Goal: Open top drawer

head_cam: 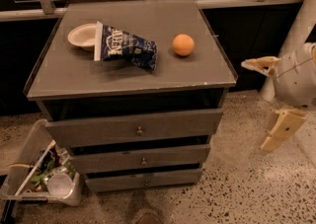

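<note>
Well to the gripper's left, the top drawer (98,130) looks barely ajar at most, its knob (139,130) untouched. The gripper (255,104) hangs beside the cabinet's (74,77) right side, fingers spread wide, empty. Reach, grasp and pull are not yet done.

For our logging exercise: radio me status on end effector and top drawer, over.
End effector open, right of the grey cabinet, apart from it. Wide grey top drawer, round metal knob untouched. Nothing in front of knob.
</note>
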